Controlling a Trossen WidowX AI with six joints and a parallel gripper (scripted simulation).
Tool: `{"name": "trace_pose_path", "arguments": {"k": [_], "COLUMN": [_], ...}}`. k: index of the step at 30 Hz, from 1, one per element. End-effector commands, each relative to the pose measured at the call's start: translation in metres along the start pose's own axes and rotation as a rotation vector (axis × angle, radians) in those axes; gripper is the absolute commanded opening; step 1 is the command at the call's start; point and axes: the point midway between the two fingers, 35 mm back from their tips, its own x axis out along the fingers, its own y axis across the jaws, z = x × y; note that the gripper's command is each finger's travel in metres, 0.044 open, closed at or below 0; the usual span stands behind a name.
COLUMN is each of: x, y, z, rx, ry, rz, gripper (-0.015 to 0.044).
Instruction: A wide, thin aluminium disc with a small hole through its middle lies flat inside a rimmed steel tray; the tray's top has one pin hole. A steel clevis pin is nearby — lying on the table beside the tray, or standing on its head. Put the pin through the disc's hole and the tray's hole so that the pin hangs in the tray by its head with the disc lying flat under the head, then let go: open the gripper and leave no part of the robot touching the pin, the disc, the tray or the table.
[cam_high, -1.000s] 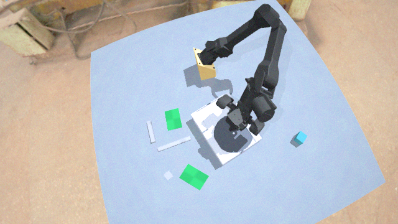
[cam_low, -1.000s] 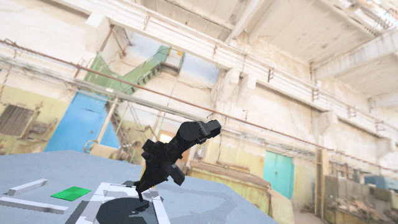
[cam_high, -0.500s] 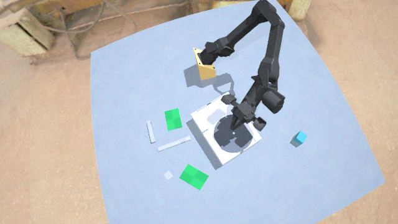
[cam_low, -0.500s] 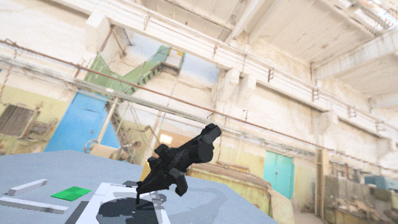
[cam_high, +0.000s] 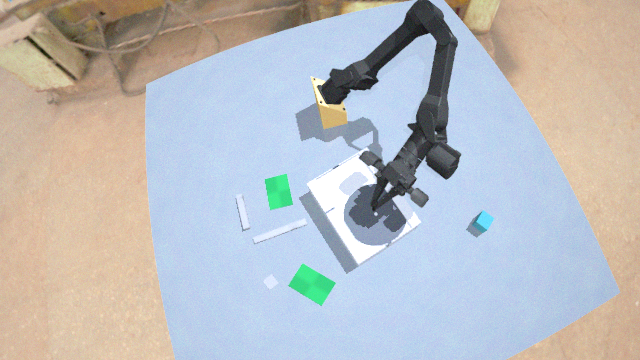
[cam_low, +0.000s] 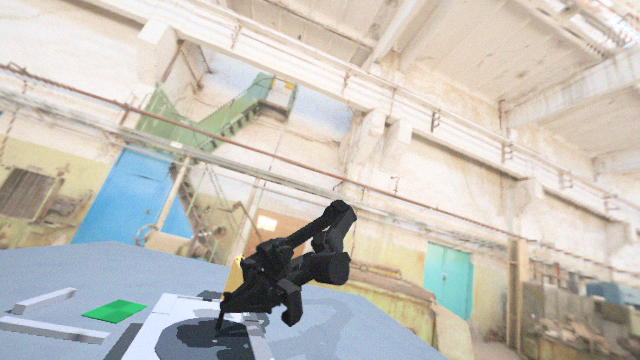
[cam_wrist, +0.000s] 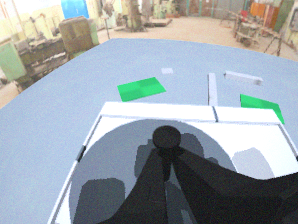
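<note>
While pincer (cam_high: 375, 208) (cam_low: 222, 304) (cam_wrist: 164, 152) grips it, pin (cam_low: 219, 320) (cam_wrist: 166, 137) looks dark w/ round head.

The claw (cam_high: 375, 207) (cam_low: 223, 303) (cam_wrist: 164, 152) looks like matt black plastic or painted metal; I cannot tell which. The pin (cam_wrist: 166, 138) pinched in it has a smooth, dark head like dull metal. Under the claw, the disc (cam_high: 372, 237) (cam_low: 172, 340) (cam_wrist: 95, 170) looks like smooth, flat gray metal. Around the disc, the tray (cam_high: 361, 254) (cam_low: 145, 327) (cam_wrist: 160, 111) is bright white and smooth. The surface (cam_high: 210, 125) (cam_low: 100, 260) (cam_wrist: 45, 125) around the claw is pale blue and matt, with a fine speckle. Away from the claw, the green patches (cam_high: 312, 284) (cam_low: 115, 311) (cam_wrist: 142, 89) look flat and matt, and the white bars (cam_high: 280, 231) (cam_low: 50, 327) (cam_wrist: 212, 89) look smooth and matt.
</note>
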Motion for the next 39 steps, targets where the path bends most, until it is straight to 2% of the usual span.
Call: {"name": "trace_pose_path", "arguments": {"k": [1, 39], "x": [0.000, 0.008], "y": [0.003, 0.009], "z": [0.000, -0.013], "rx": [0.001, 0.004], "ry": [-0.007, -0.023], "rz": [0.001, 0.002], "gripper": [0.0000, 0.0000]}}
